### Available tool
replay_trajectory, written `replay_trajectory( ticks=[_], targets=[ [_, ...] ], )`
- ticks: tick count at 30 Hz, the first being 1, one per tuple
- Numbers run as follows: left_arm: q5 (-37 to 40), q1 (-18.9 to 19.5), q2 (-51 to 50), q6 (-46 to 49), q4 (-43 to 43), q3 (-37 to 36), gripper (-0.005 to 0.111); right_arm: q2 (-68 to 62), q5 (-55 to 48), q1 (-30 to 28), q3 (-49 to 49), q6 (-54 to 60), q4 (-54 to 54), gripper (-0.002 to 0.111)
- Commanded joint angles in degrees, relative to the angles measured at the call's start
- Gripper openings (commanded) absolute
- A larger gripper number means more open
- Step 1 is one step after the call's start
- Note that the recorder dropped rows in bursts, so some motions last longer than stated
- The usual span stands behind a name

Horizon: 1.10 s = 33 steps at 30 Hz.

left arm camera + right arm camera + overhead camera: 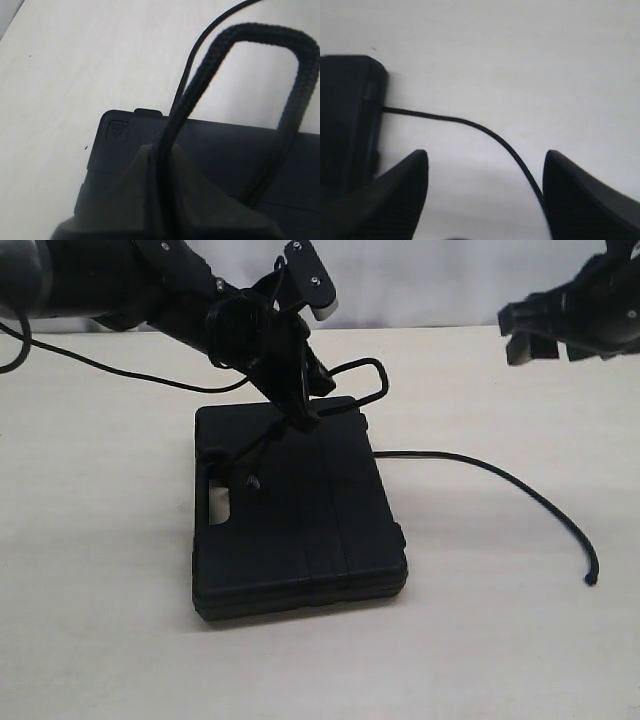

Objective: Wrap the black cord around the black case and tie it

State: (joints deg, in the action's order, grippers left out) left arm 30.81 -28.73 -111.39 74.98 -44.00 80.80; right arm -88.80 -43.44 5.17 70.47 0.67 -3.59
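Tabletop [100, 590]: left end effector [305, 418] tilted, clamping black cord [500, 475]; right end effector [485, 156] raised, apart.

The pale table [100, 620] bears the black case [300, 530], with the black cord [505, 476] trailing beside it.

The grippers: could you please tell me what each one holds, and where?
The left gripper pinches the black cord at the foot of its loop, over the case; the right gripper is open, holding nothing.
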Motion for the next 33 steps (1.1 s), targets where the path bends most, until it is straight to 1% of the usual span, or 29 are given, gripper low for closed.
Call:
replay_trajectory(
  ticks=[1, 3, 5, 7, 9, 12, 14, 16, 20, 22, 25, 27, 29, 32, 33],
  targets=[
    [0.12, 0.07, 0.98, 0.00, -0.44, -0.03, 0.000, -7.38, -5.41, -2.02, -0.59, 2.77, 1.82, 0.062],
    [0.12, 0.07, 1.07, 0.00, -0.94, -0.03, 0.000, -10.59, -10.88, -2.02, -0.59, 2.57, 6.38, 0.062],
    [0.12, 0.07, 1.07, 0.00, -1.05, -0.03, 0.000, -13.62, -14.02, -2.02, -0.59, -2.45, 12.69, 0.062],
    [0.52, 0.07, 1.07, 0.00, -1.32, -0.03, 0.000, -15.36, -13.63, -2.40, -2.03, -7.25, 18.44, 0.062],
    [1.02, 0.07, 1.07, 0.00, -1.66, -0.03, 0.000, -16.43, -11.05, -2.53, -4.73, -8.68, 21.66, 0.062],
    [1.02, 0.07, 1.07, 0.00, -2.13, -0.03, 0.000, -17.86, -4.24, -2.97, -8.63, -8.68, 22.44, 0.062],
    [1.28, 0.07, 1.07, 0.00, -2.13, -0.03, 0.000, -19.17, 0.51, -3.86, -9.87, -11.93, 22.44, 0.062],
    [1.51, 0.07, 1.07, 0.00, -2.25, -0.03, 0.000, -20.47, 2.71, -5.11, -9.88, -13.66, 22.31, 0.061],
    [1.38, 0.07, 1.07, 0.00, -2.34, -0.03, 0.000, -22.98, 2.95, -8.02, -9.88, -13.44, 23.02, 0.053],
    [1.14, 0.07, 1.07, 0.10, -2.80, -0.03, 0.000, -23.70, 3.07, -9.15, -9.62, -12.31, 21.33, 0.050],
    [0.53, 0.07, 1.07, 0.08, -3.21, -0.03, 0.000, -24.59, 2.97, -9.33, -8.86, -4.24, 15.51, 0.047],
    [0.40, 0.07, 1.07, 0.08, -3.21, -0.03, 0.000, -25.25, 2.70, -9.21, -8.59, 1.62, 10.57, 0.040],
    [0.40, 0.07, 1.07, 0.08, -3.21, -0.03, 0.000, -25.73, 2.08, -9.21, -8.59, 5.32, 7.44, 0.027],
    [0.50, 0.07, 1.07, 0.08, -3.21, -0.03, 0.000, -26.22, -0.62, -9.21, -8.59, 7.31, 7.62, 0.007],
    [0.50, 0.07, 1.07, 0.08, -3.21, -0.03, 0.000, -26.22, -2.09, -9.21, -8.48, 7.87, 8.15, 0.004]
  ],
)
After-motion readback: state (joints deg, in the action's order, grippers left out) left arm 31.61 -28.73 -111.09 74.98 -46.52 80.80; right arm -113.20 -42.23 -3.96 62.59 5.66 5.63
